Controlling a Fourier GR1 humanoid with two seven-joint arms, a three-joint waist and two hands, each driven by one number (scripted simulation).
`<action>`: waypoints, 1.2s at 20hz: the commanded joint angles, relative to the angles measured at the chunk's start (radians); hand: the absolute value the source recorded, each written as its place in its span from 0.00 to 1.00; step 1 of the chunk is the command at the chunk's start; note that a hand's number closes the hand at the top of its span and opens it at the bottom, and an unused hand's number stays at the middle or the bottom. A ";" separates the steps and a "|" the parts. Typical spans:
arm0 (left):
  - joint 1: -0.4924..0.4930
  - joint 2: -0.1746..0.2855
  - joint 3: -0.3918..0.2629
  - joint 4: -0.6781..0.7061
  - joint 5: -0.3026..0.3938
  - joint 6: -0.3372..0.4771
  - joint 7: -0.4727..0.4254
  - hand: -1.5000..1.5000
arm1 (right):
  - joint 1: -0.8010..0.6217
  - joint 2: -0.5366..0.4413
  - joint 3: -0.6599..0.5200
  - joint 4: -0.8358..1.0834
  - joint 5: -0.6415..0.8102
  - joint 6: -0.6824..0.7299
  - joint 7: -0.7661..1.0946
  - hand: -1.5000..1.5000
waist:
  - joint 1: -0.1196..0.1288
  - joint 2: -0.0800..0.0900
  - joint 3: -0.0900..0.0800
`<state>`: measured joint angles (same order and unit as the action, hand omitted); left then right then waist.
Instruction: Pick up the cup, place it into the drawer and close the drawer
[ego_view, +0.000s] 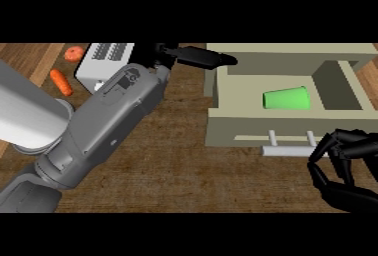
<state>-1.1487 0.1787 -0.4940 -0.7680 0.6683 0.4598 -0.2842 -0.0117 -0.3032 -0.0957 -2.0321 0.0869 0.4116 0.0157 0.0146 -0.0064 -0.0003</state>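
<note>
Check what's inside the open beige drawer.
Only a green plastic cup, lying on its side on the beige drawer's floor. Nothing covers the interior; the cup hides the floor under it.

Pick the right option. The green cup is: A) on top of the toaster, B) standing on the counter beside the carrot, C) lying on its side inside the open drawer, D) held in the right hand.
C: the green cup lies on its side inside the open drawer.
</note>
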 joint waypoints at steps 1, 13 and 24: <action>0.127 0.064 0.003 -0.185 -0.011 0.035 0.037 0.00 | -0.027 0.013 0.039 0.053 0.133 -0.049 -0.005 1.00 | 0.020 -0.003 0.000; 0.394 0.268 0.087 -0.414 0.023 -0.090 0.069 0.00 | -0.182 -0.021 0.266 0.396 0.604 -0.192 -0.132 1.00 | 0.029 0.007 0.000; 0.625 0.394 0.199 -0.577 0.055 -0.211 0.041 0.00 | -0.469 0.119 0.302 1.026 0.844 -0.497 -0.267 1.00 | 0.030 0.014 0.001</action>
<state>-0.5927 0.5195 -0.3442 -1.3103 0.7016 0.3125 -0.2387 -0.3782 -0.2368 0.2219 -1.2242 0.8840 0.0146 -0.2059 0.0423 0.0041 0.0006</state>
